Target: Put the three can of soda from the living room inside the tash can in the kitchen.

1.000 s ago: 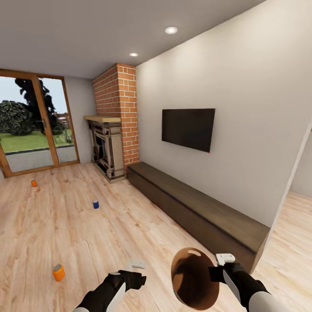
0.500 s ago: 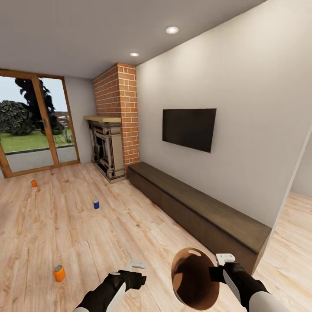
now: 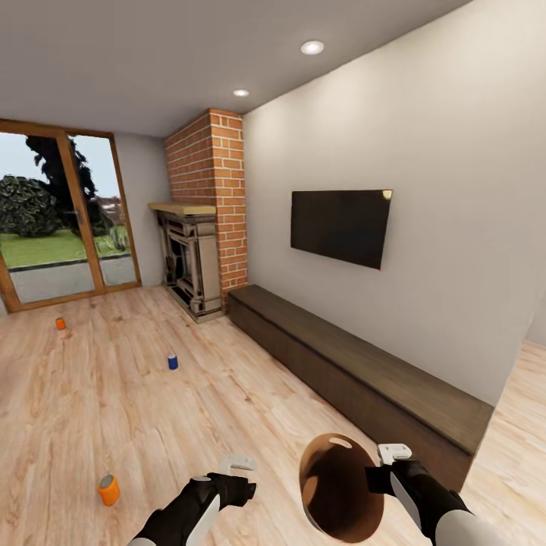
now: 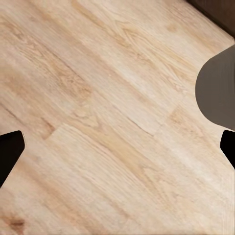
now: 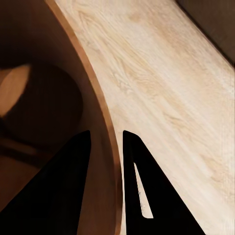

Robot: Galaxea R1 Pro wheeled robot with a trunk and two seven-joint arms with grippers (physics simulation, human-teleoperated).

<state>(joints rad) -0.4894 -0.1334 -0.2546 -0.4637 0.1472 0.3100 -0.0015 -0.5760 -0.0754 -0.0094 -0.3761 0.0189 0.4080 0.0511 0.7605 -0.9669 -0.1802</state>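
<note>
Three cans of soda stand apart on the living room's wood floor: an orange can (image 3: 108,490) near left, a dark blue can (image 3: 173,362) farther on, and another orange can (image 3: 60,324) by the glass doors. The trash can (image 3: 339,485) hangs tilted in front of me, its coppery-brown inside facing me. My right gripper (image 3: 377,470) is shut on its rim (image 5: 105,122), one finger inside the wall and one outside. Left of the bin, my left gripper (image 3: 236,466) is open and empty over bare planks; its fingertips (image 4: 10,152) stand wide apart.
A long low dark wooden bench (image 3: 364,371) runs along the right wall under a wall TV (image 3: 340,226). A brick fireplace (image 3: 201,235) stands in the far corner beside glass doors (image 3: 64,220). Open floor stretches left and ahead.
The whole view has shifted: the TV and bench sit further right and the cans lower, so the camera moved. Both grippers and the held trash can keep their places.
</note>
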